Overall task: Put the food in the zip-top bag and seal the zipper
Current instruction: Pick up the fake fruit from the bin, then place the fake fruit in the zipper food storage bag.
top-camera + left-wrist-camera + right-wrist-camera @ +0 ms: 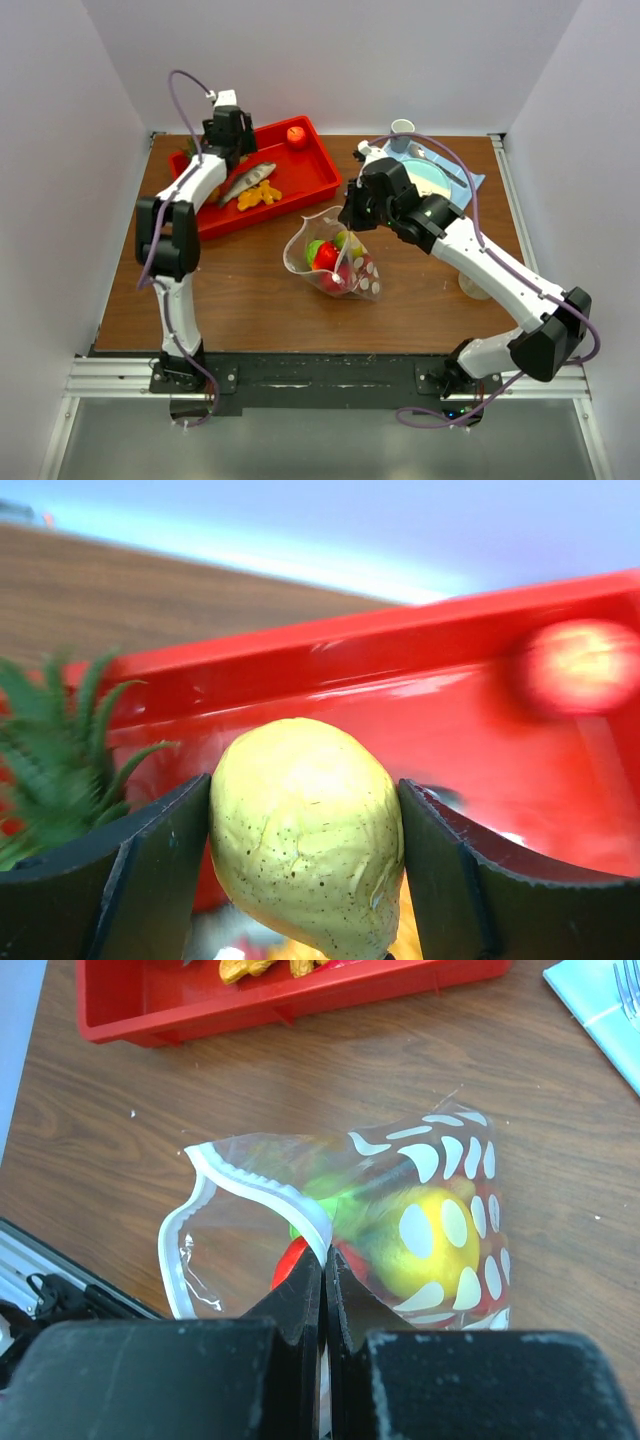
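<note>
My left gripper point(222, 150) is over the red tray point(310, 175), shut on a yellow-green toy fruit point(305, 830) held between its fingers point(150, 870). My right gripper point(325, 1260) is shut on the zipper rim point(265, 1192) of the dotted clear bag point(335, 262), holding its mouth open toward the tray. Inside the bag lie a yellow fruit point(435, 1240), a green one point(316, 250) and red ones point(327, 258). A red round fruit point(296, 136) sits at the tray's far corner.
The red tray also holds a toy fish point(246, 180), orange pieces point(258, 195) and a green leafy piece point(60, 750). A plate on a blue cloth point(432, 178) and a white cup point(402, 130) stand at the back right.
</note>
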Robot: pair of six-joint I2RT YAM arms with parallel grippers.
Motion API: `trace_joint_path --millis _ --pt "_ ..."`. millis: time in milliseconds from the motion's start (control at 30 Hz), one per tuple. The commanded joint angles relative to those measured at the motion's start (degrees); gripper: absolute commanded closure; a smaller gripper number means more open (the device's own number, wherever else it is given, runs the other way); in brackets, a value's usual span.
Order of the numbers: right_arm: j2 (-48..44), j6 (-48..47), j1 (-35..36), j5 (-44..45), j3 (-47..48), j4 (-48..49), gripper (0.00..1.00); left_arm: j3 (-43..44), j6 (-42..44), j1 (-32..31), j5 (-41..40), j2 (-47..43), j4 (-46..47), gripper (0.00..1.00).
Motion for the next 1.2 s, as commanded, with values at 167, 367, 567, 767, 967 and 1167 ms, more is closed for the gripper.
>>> trace_joint_path --millis 167,367,567,767,967,1167 --pt "3.55 3.43 0.05 2.98 7.48 0.62 1.00 -20.46 -6.96 -8.49 10.76 -32.74 3.59 0.64" --pt "5.66 7.21 -0.03 3.33 8.54 1.76 1.00 -32.43 -7.94 -14.29 24.82 -48.31 -0.35 0.64" --pt "7.33 9.50 -0.03 4.56 10.38 1.85 1.00 -42.53 -12.84 -18.42 30.10 -58.77 0.60 0.65" --pt "8.91 11.26 -0.03 3.60 11.70 2.20 1.00 -45.54 -13.73 -22.38 30.02 -62.65 -0.27 0.66" --pt "8.74 13.45 0.05 1.58 10.04 4.57 1.00 -43.61 -13.47 -23.26 29.58 -58.01 -1.06 0.65" --pt "6.98 14.07 -0.12 1.22 9.42 4.83 1.00 -41.76 -15.49 -23.88 28.96 -52.55 1.91 0.65"
